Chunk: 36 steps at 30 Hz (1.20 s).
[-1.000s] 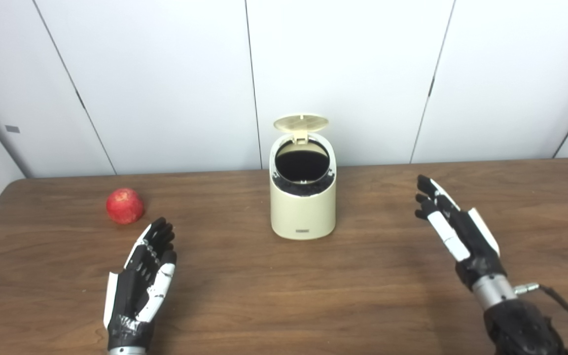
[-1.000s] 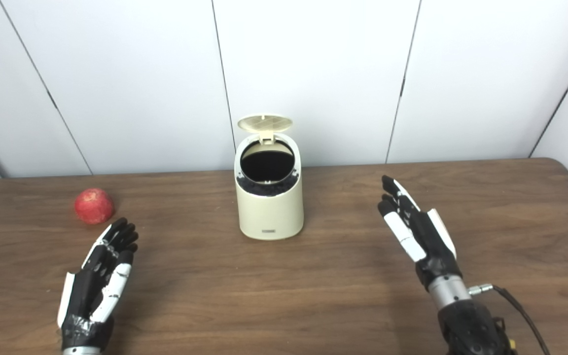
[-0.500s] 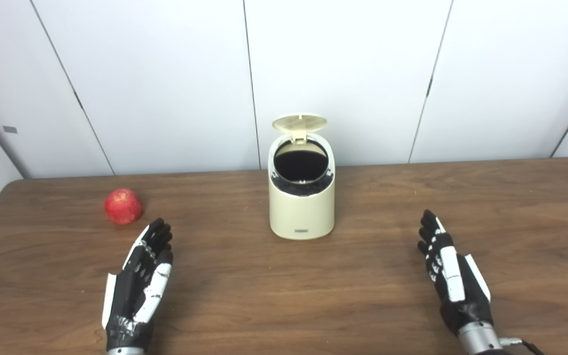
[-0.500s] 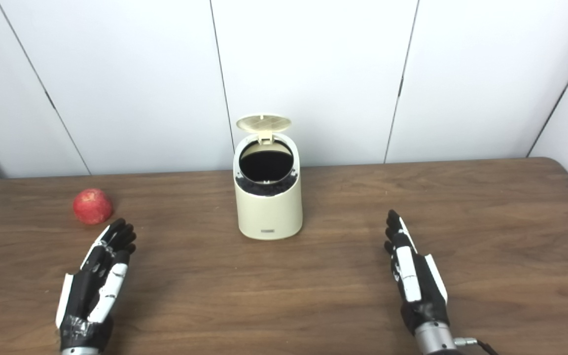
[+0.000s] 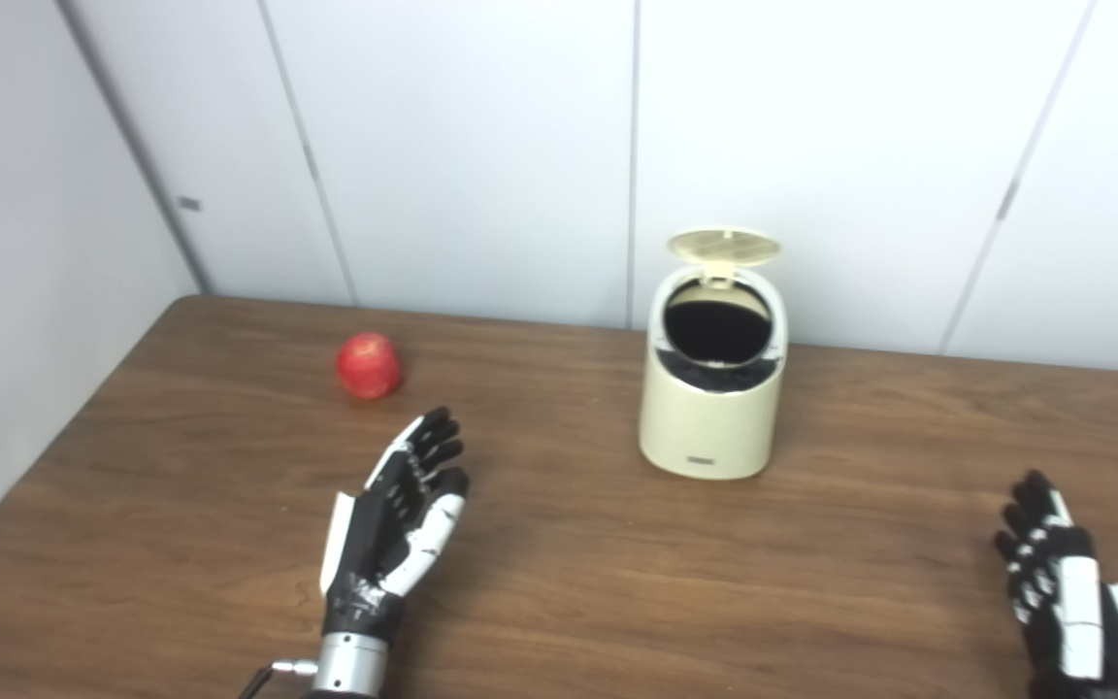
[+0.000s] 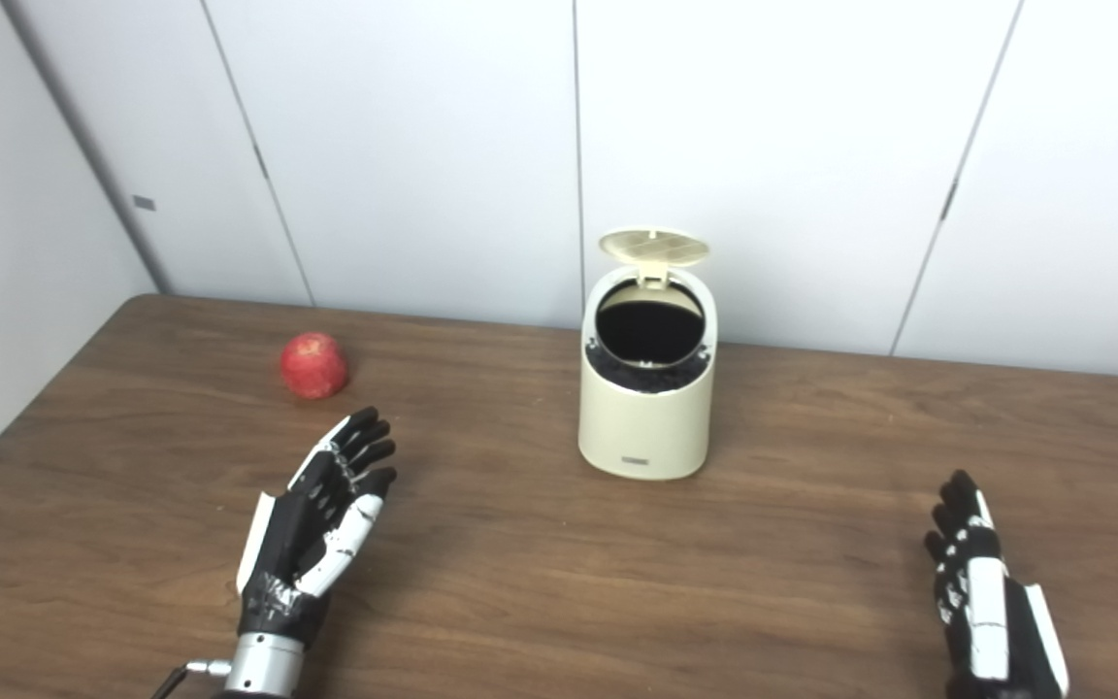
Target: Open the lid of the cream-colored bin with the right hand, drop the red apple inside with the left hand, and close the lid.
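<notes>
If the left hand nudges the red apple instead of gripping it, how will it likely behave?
The red apple is round and sits free on the bare table, so it would probably roll away. Its skin looks smooth, so the open left hand may slip. It appears rigid, unlikely to deform.

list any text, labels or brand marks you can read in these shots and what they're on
Nothing here can be read.
Cream-colored bin: a small dark mark low on its front, too small and blurred to read.
Wall panel: a small grey tag, no legible text.
</notes>
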Tool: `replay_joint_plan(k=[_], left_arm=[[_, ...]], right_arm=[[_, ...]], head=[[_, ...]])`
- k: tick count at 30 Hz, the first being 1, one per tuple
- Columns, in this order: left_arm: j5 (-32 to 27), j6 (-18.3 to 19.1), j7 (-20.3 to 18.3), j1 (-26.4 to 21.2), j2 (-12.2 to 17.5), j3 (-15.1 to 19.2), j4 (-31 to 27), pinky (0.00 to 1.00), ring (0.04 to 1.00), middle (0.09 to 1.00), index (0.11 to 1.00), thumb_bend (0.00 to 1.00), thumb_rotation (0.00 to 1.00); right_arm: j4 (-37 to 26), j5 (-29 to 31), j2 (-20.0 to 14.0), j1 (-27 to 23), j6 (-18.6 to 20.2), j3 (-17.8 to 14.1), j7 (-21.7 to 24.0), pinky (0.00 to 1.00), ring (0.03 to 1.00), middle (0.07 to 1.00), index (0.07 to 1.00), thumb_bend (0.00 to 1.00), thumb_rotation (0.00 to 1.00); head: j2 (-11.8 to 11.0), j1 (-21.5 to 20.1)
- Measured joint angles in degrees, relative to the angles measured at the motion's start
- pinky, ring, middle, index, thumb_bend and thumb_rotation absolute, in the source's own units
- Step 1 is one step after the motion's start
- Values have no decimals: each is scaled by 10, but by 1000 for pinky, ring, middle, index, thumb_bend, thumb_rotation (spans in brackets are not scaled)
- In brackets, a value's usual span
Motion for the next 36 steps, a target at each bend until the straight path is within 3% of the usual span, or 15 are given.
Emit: replay_joint_plan(k=[5,7,9,12,18,21,30,36], left_arm=[[40,28,11,11,-5,1,-19,773,837,866,902,552,202],[73,51,24,12,-3,11,-29,782,814,841,883,607,204],[105,70,39,10,3,24,-40,862,820,837,884,644,221],[136,91,52,0,24,42,-52,778,807,831,884,687,193],[157,126,68,-43,62,70,-50,711,765,817,874,755,156],[175,151,70,-67,85,76,-41,784,791,830,878,764,180],[197,177,73,-138,150,79,50,725,806,856,880,801,145],[241,226,67,-186,188,43,103,733,838,883,885,846,136]], right_arm=[[-29,14,-3,1,25,-2,0,966,990,980,956,630,979],[-41,13,-3,1,34,-1,-2,944,978,971,947,620,985],[-52,12,-3,2,43,1,-3,950,985,976,957,605,995],[-56,12,-3,2,47,4,-3,952,988,977,959,611,992],[-68,11,-3,2,53,10,-2,982,1000,993,975,631,998],[-68,11,-4,3,55,11,-2,983,1000,993,976,649,989],[-75,9,-3,3,66,14,-5,987,1000,995,982,639,997],[-85,9,-2,3,69,16,-8,998,1000,1000,987,646,997]], head=[[-5,15],[-7,19],[-10,24],[-11,27],[-14,30],[-15,31],[-17,30],[-17,28]])
